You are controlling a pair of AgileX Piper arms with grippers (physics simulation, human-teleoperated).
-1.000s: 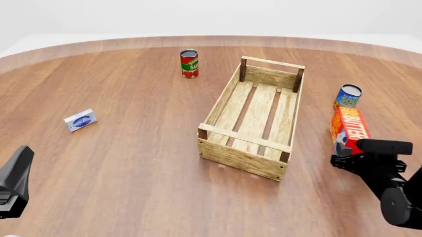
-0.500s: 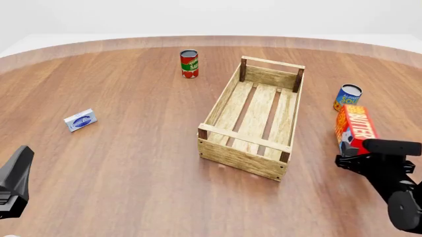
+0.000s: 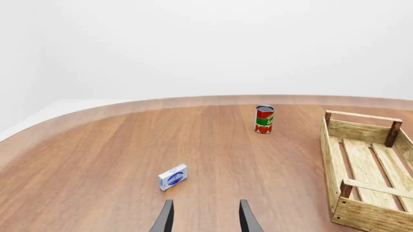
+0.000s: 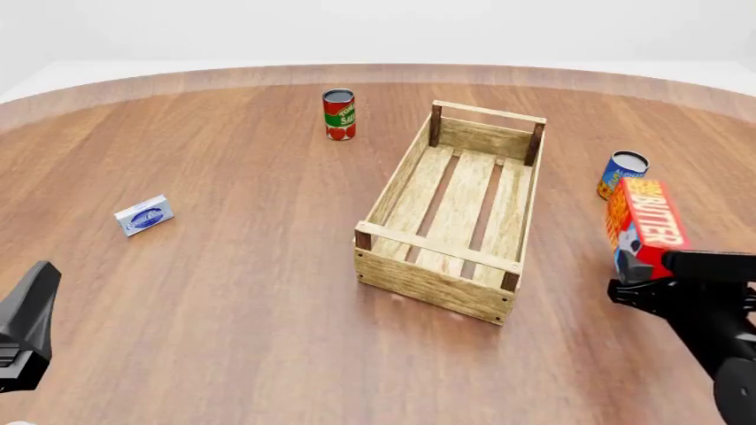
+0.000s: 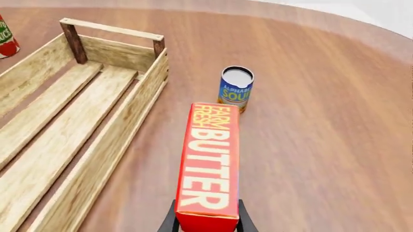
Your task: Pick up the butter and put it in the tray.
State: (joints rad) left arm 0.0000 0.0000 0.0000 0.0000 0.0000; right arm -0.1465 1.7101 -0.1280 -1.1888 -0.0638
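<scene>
**A:** So where's it at with the butter?

**B:** Pickup looks done. The right gripper is clamped on the near end of the carton — you can see a finger on each side of it in the right wrist view. In the front view it sits at the right edge of the frame, seemingly lifted off the table, just below the blue soup can.

**A:** In the tray yet?

**B:** Nope. The crate's in the middle of the frame with only bare slats showing, and the butter is off to its right, outside the side wall. I'd say what's left is carrying it over the rim and letting go.

**A:** Left arm doing anything?

**B:** The left gripper has its fingers apart and nothing between them — it's parked at the lower left, near the small white-and-blue packet. A red can stands at the upper middle, well away.
</scene>
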